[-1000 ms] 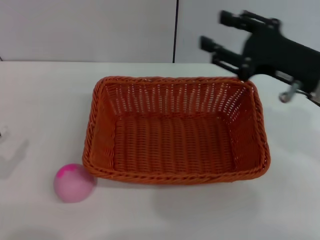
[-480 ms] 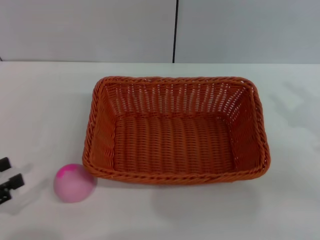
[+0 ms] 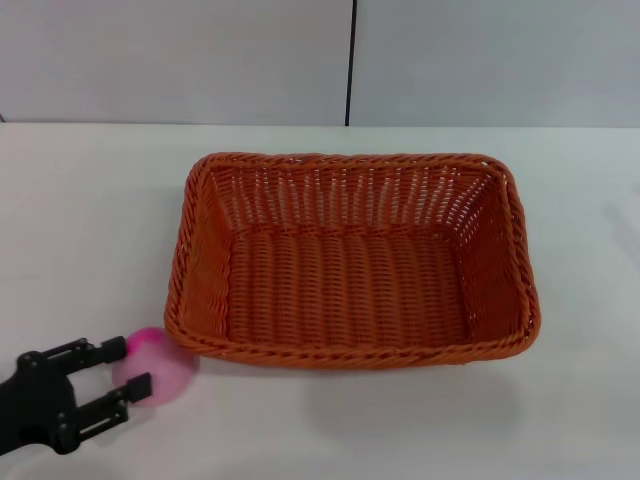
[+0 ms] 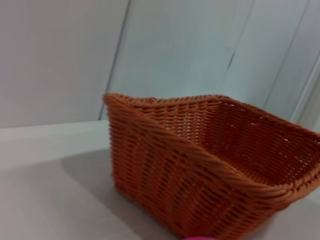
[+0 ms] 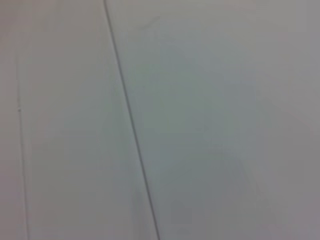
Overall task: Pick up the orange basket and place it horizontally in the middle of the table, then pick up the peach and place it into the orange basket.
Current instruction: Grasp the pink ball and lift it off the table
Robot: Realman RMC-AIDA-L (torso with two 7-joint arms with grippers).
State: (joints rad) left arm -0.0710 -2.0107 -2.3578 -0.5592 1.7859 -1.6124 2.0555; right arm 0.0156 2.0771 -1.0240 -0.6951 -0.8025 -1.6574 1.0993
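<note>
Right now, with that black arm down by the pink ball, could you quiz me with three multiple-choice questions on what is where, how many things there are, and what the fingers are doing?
1. Where is the peach?
A. Inside the orange basket
B. On the table by the basket's near left corner
C. Behind the basket

2. How many fruits are in sight?
A. One
B. Two
C. Three

3. How do the left gripper's fingers stand?
A. Shut with nothing between them
B. Shut on the basket rim
C. Open, one on each side of the peach

Answers: 1 B, the peach lies on the table just outside the orange basket, which is empty. 2 A, only the one pink peach shows. 3 C, the head view shows the two black fingers spread apart around the peach, not yet closed.
</note>
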